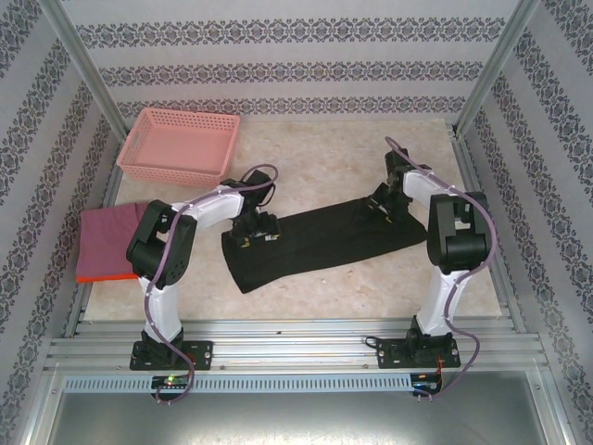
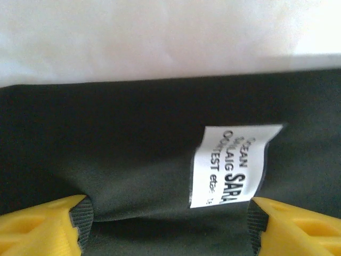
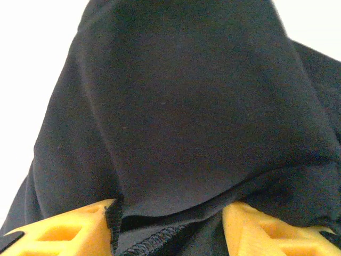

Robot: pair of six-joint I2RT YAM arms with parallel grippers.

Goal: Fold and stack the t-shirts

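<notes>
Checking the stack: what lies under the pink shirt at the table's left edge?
Only the near edge of an orange shirt shows; the rest is covered, so its fold cannot be seen.

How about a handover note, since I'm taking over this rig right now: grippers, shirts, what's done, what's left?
Left gripper: jaws open, down on the black t-shirt at its left end, beside its white label.
Right gripper: at the shirt's right end, cloth bunched between its jaws; whether it grips, I cannot tell.
Done: dusty-pink t-shirt folded atop the orange t-shirt at the table left edge; black one folded into a long band mid-table.
To do: probably fold the band shorter, then stack it on the pile.
</notes>
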